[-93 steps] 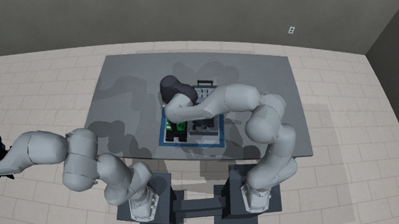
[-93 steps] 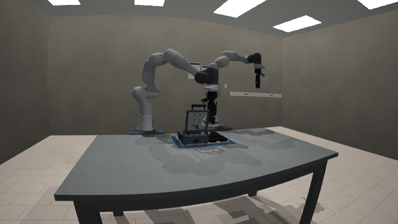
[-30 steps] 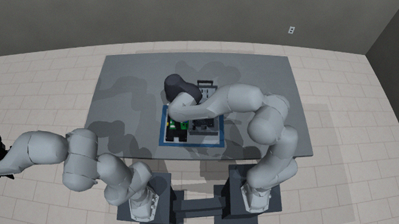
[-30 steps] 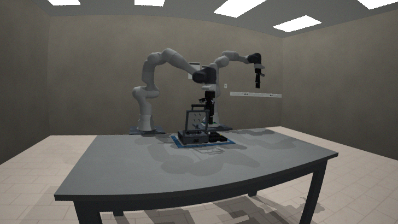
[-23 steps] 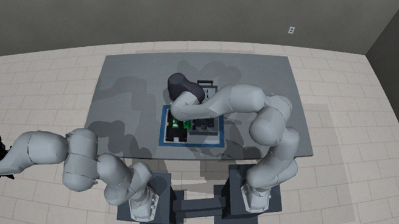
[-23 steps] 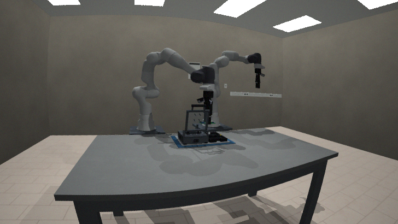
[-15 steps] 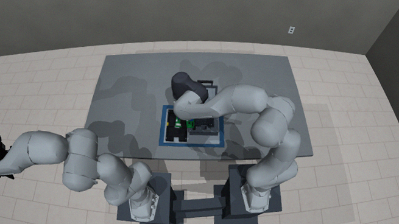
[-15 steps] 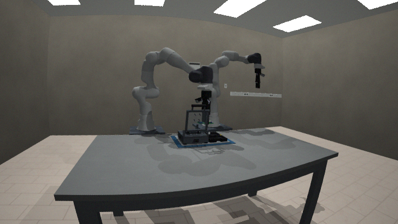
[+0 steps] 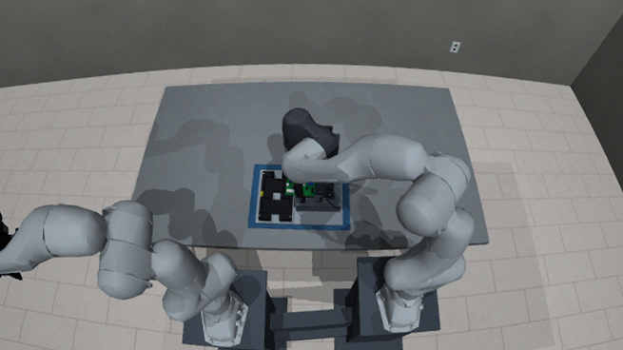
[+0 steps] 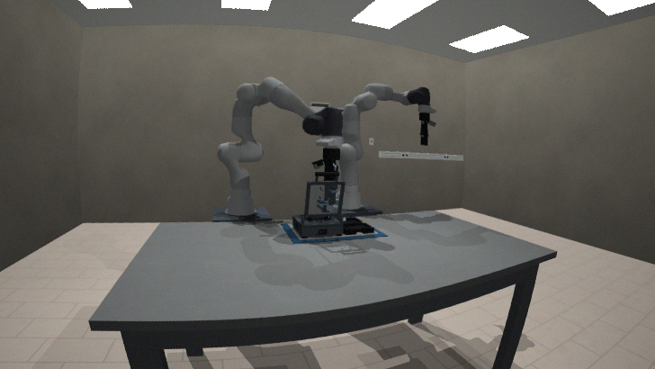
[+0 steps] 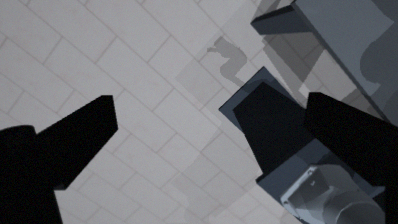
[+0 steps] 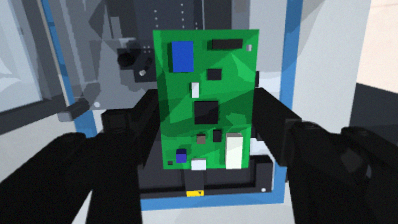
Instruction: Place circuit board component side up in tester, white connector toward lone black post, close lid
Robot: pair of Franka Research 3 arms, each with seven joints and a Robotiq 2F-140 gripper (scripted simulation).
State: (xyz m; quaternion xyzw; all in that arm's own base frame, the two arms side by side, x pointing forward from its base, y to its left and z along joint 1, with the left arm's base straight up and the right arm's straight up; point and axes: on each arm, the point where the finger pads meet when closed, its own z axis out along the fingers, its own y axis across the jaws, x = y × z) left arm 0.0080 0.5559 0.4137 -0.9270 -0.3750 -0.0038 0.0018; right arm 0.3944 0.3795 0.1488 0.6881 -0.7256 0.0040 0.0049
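The green circuit board (image 12: 175,107) (image 9: 309,189) is level between the fingers of my right gripper (image 12: 205,104) (image 10: 329,201), which is shut on its long edges. Components face up; the large white connector (image 12: 234,151) is at the lower right in the right wrist view. The board hangs above the tester. The tester's lid (image 10: 308,197) stands open. A round black part (image 12: 126,59) shows on the tester; whether it is the lone post is unclear. My left gripper (image 11: 210,111) (image 10: 424,142) is open and empty, far from the table.
The blue-edged plate (image 9: 254,194) (image 10: 298,236) lies under tester and tray on the grey table (image 9: 198,166) (image 10: 206,274). The raised lid stands at the tester's back side, close to my right arm (image 9: 388,156). That arm hides part of the tester in the top view.
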